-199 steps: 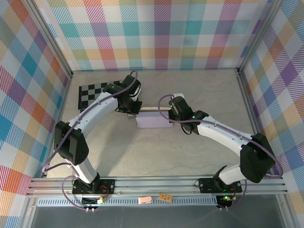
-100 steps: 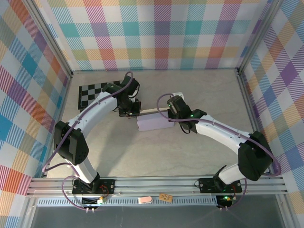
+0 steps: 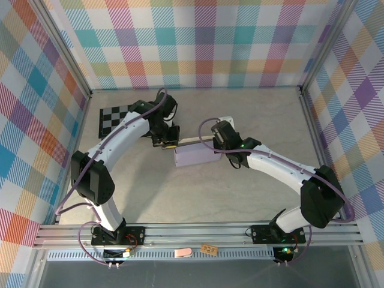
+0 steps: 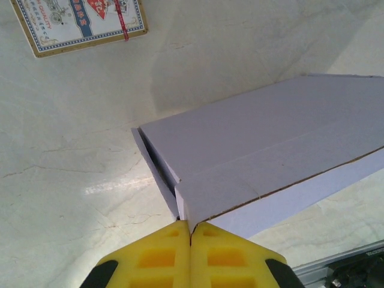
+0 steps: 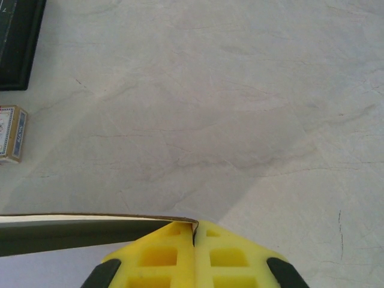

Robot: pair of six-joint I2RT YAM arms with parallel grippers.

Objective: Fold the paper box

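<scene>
The paper box point(image 3: 195, 157), lavender card with a cream raised back flap, lies mid-table between both arms. My left gripper point(image 3: 170, 143) is shut on the box's left end. In the left wrist view its yellow fingers point(image 4: 157, 255) pinch a corner of the folded lavender panel point(image 4: 264, 138). My right gripper point(image 3: 217, 144) is shut on the right end of the back flap. From the right wrist, the thin card edge point(image 5: 90, 218) runs in from the left and ends pinched between the yellow fingertips point(image 5: 195, 227).
A black-and-white checkerboard point(image 3: 117, 117) lies at the back left, partly under the left arm. A small patterned card pack point(image 4: 78, 24) sits on the table beyond the box's left end. Plaid walls enclose the table on three sides.
The left gripper has drawn slightly toward the front rail with the box's left end. The box has shifted and turned a little. Both grippers have stayed shut.
</scene>
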